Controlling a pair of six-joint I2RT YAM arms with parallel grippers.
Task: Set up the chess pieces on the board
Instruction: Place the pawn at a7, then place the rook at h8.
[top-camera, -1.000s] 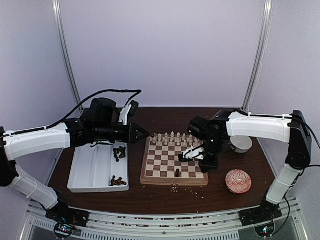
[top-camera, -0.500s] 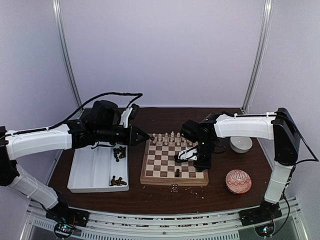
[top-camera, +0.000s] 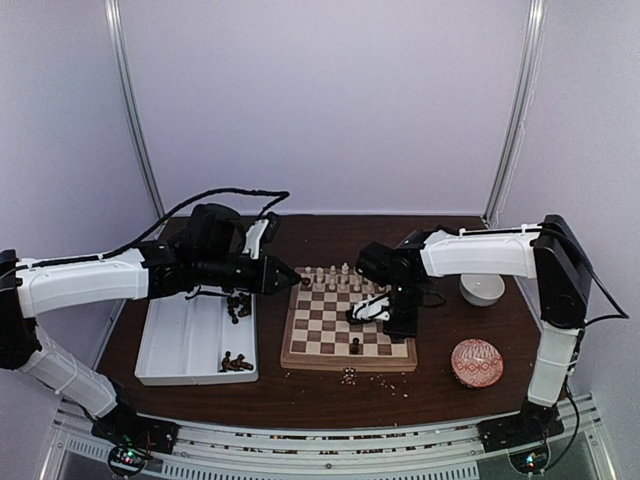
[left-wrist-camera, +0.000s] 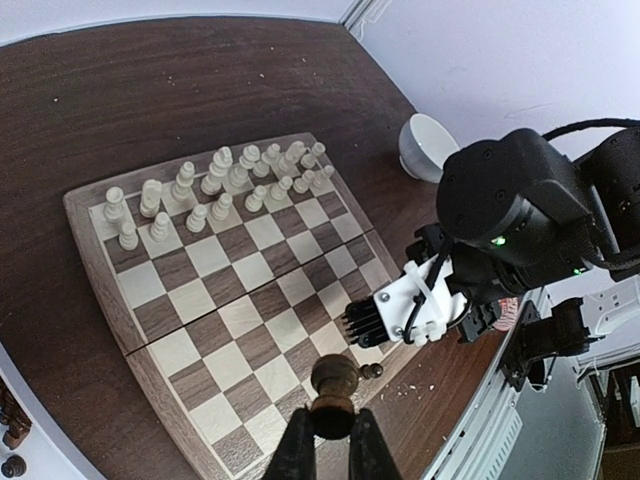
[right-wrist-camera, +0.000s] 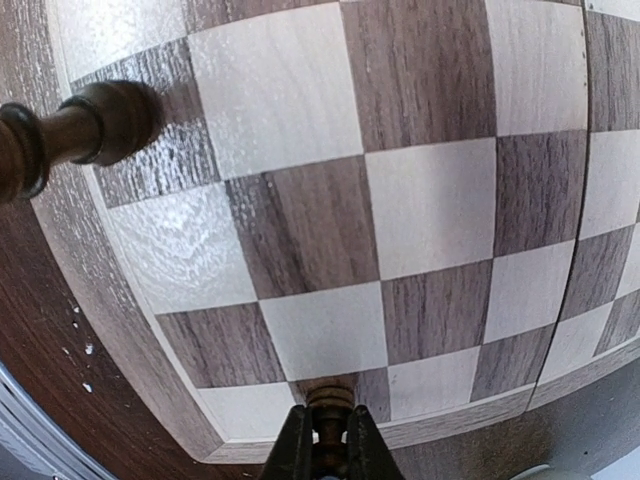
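Two claws, each nipped on a dark man: left claw (left-wrist-camera: 333, 428) w/ dark pawn (left-wrist-camera: 335, 380) by chessboard's (top-camera: 297, 352) far-left corner, right claw (right-wrist-camera: 327, 432) w/ dark piece (right-wrist-camera: 327, 397) by its near-right corner. Prob. bound for near ranks, since white pcs (left-wrist-camera: 222, 186) fill far rows.

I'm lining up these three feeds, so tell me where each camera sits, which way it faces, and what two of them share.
Top external: above and behind the bases, facing down and forward over the table; shows left arm, right arm, left gripper, right gripper.
Left wrist: on the left arm, looking down across the board; own fingers clamp a dark piece.
Right wrist: close over the board, facing down; own fingers pinch a second dark piece.
Shared: top and left-wrist views both show the cream pieces and right gripper.
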